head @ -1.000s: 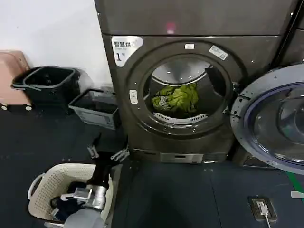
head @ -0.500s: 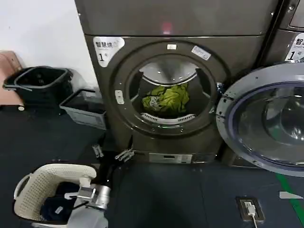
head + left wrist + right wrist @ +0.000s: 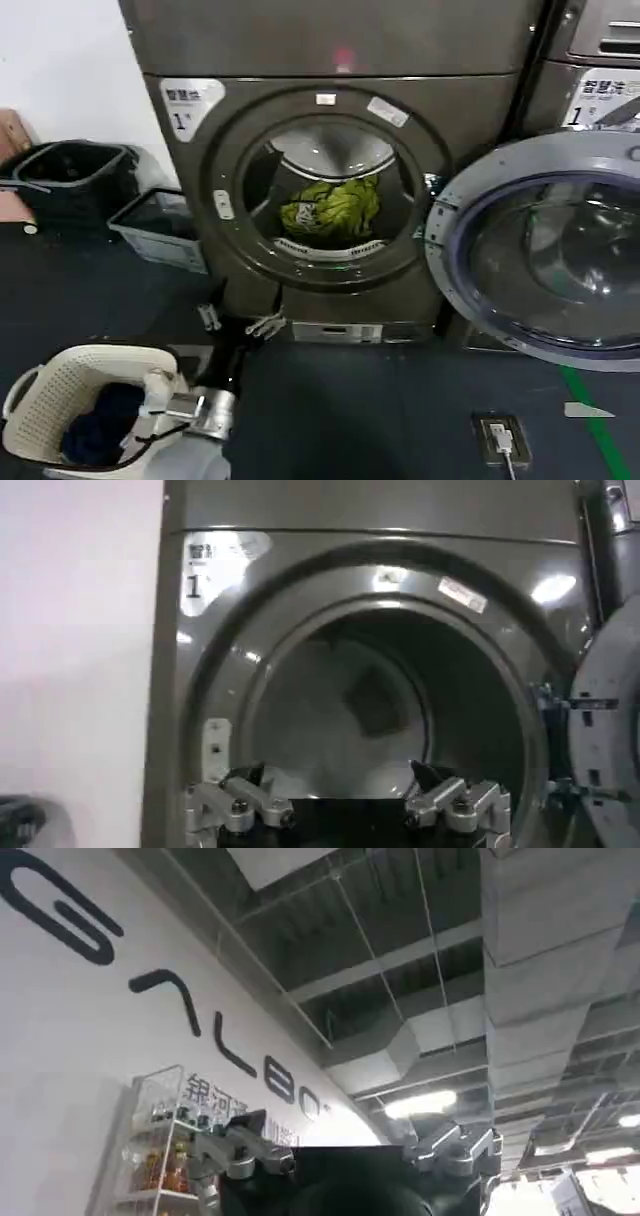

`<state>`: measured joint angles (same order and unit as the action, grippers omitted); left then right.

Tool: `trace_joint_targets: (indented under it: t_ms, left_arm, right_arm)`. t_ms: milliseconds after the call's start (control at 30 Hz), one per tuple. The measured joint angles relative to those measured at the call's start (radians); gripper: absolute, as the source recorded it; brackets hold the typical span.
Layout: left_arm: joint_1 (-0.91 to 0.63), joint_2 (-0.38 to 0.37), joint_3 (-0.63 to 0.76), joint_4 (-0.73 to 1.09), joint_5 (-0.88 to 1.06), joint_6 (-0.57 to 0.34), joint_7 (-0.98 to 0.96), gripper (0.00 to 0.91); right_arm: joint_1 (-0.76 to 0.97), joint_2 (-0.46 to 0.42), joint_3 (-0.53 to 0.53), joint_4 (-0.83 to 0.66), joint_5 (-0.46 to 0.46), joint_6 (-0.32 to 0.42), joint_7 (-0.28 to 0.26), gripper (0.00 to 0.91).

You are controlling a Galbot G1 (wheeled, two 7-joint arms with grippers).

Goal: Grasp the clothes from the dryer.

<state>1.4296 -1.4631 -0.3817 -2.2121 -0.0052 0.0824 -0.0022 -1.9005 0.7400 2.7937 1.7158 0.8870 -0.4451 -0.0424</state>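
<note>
My left claw [image 3: 237, 322], spread wide before the dryer [image 3: 330, 190], should pinch a top fold of the soft, light clothes [image 3: 333, 209].

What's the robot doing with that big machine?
It is getting ready to pull the clothes out of the dryer. The yellow-green bundle lies in the drum and the round door hangs open to the right. The left tool is open, low in front of the dryer and apart from the clothes. The right tool is open and points up at the ceiling. A basket stands on the floor.
</note>
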Motion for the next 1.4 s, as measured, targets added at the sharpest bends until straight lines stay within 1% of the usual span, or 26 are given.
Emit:
trace_joint_targets:
  t_ms: [467,700,867,1400]
  left_arm:
    - [-0.001,0.002,0.011,0.002,0.003,0.001,0.008,0.907]
    - [-0.008,0.004,0.012,0.006,0.004,-0.003,0.013,0.907]
    - [-0.014,0.009,0.004,0.01,0.008,-0.009,0.013,0.907]
    - [-0.024,0.006,0.005,0.019,0.003,-0.009,0.011,0.907]
  right_arm:
    - [0.006,0.006,-0.014,0.011,0.0,0.005,0.002,0.907]
    - [-0.003,0.017,-0.009,0.008,0.012,0.042,-0.008,0.907]
    - [-0.008,0.021,0.003,0.004,0.021,0.047,-0.005,0.907]
    - [-0.005,0.016,0.004,0.003,0.092,0.106,0.016,0.907]
